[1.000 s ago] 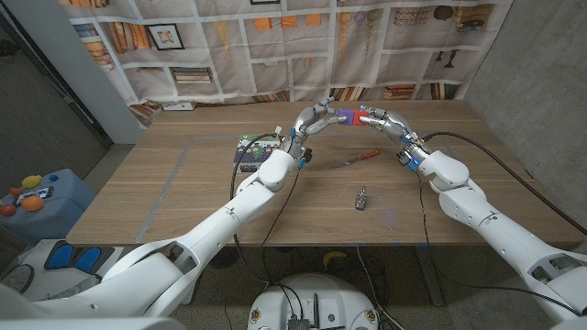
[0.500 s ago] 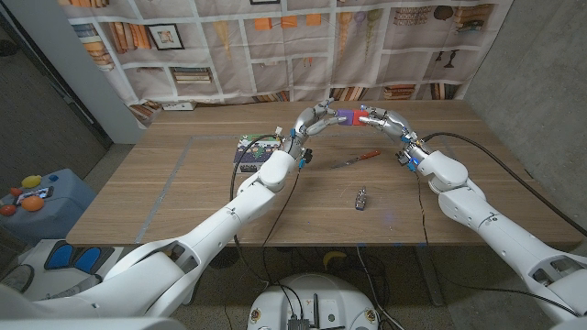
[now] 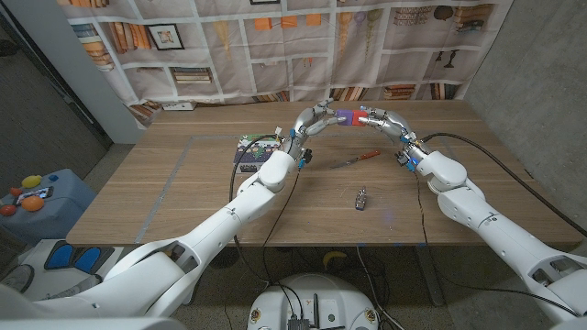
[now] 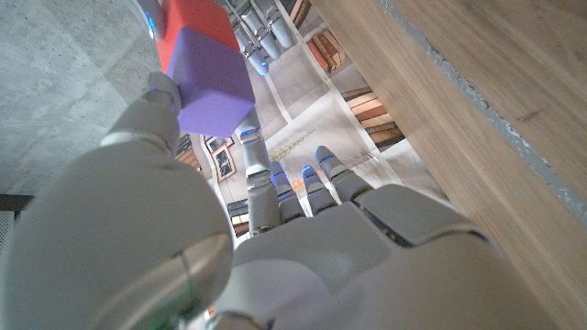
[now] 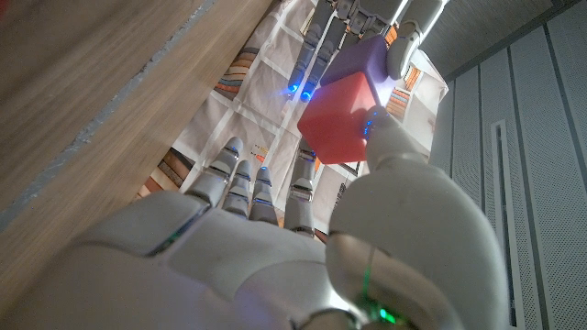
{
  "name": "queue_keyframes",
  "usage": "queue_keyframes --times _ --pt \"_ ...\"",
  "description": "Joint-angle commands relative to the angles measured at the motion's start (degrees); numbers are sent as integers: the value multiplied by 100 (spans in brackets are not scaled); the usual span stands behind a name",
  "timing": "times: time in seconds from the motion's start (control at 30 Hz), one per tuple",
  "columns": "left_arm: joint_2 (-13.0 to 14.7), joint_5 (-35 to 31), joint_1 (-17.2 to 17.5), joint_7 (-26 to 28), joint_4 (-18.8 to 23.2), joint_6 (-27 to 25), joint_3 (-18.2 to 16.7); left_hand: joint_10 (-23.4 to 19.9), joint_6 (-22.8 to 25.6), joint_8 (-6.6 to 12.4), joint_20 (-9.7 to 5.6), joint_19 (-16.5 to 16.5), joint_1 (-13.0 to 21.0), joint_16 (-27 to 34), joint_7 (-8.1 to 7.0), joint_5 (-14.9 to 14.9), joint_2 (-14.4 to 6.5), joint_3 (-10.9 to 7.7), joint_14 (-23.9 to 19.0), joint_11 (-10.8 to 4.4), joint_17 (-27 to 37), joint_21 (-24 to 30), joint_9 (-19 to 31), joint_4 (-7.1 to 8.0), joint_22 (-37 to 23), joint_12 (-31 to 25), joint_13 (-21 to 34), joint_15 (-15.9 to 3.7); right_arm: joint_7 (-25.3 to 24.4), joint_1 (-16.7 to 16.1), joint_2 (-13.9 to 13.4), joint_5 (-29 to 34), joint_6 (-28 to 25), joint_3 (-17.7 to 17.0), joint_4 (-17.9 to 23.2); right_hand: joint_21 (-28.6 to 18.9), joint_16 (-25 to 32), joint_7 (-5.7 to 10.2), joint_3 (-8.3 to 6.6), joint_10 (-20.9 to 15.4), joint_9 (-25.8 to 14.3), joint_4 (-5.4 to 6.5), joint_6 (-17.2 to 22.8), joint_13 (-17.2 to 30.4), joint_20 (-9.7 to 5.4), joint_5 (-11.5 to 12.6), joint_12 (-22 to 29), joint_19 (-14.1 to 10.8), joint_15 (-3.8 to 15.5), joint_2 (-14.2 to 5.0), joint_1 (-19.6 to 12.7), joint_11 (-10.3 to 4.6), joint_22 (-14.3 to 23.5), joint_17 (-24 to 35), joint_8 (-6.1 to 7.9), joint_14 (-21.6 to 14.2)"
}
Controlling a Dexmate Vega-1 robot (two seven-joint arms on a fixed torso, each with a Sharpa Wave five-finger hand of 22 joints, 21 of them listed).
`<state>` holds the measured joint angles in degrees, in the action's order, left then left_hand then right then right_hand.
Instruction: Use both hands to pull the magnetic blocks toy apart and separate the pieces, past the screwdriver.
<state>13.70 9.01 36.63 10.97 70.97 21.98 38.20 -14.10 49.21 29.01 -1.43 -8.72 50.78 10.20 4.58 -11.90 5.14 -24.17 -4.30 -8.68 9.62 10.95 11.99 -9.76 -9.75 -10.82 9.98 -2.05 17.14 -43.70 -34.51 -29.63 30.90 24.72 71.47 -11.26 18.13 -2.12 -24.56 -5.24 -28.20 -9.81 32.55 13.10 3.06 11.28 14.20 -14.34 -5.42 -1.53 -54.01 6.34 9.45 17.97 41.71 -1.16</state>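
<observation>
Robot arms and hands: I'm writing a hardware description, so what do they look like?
Both arms are glossy white rounded shells with black cables along the forearms. The left hand and right hand are silver-grey with jointed fingers bearing small blue lights; green lights glow near the wrists.

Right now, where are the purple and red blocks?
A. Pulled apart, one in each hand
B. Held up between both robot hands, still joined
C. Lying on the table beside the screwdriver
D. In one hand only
B: the purple block and red block sit joined, gripped between the left hand and right hand.
</observation>
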Motion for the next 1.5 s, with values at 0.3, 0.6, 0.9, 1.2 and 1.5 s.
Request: queue_keyframes --times 0.3,0.6,0.9,1.2,1.5 --pt "-20 43 -36 7 -96 46 -10 -33 938 365 25 8 486 14 -873 -28 -507 39 -37 13 17 26 195 1 -32 -18 11 -99 -126 -10 -13 4 -65 -48 -2 -29 76 475 40 -94 -478 0 537 7 1 29 0 -90 10 -80 -206 -9 29 70 596 -60" --pt "89 23 13 53 120 -106 -53 -38 934 370 26 9 493 13 -871 -28 -511 53 -35 11 17 26 197 2 -32 -19 11 -95 -85 50 -27 -5 -95 -51 -77 -21 82 484 62 -92 -463 5 512 3 -2 30 -18 -95 17 -84 -233 -8 29 93 620 -56" --pt "357 -74 116 137 616 -552 -113 -29 933 371 30 10 500 12 -874 -29 -515 65 -32 12 17 26 195 3 -32 -15 11 -89 -149 49 -203 60 -266 -90 44 -13 82 466 88 -88 -442 16 490 1 8 30 -35 -92 15 -87 -243 -16 30 115 638 -40" --pt "717 -329 148 172 1198 -1127 -114 -28 895 357 46 8 503 11 -878 -31 -520 79 -28 18 17 26 191 5 -32 -15 11 -78 -356 -3 -426 248 -494 -122 273 -5 79 480 107 -93 -421 24 474 -1 10 31 -45 -88 13 -99 -256 -31 30 134 656 -19" --pt "1116 -653 214 211 1951 -1917 -106 -25 877 351 73 -17 503 12 -850 -32 -530 91 -31 24 17 35 187 10 -32 -14 12 -67 -599 -71 -594 470 -635 -147 498 -2 78 498 119 -88 -397 22 465 -3 -9 36 -62 -93 42 -120 -288 -41 30 155 679 -4"
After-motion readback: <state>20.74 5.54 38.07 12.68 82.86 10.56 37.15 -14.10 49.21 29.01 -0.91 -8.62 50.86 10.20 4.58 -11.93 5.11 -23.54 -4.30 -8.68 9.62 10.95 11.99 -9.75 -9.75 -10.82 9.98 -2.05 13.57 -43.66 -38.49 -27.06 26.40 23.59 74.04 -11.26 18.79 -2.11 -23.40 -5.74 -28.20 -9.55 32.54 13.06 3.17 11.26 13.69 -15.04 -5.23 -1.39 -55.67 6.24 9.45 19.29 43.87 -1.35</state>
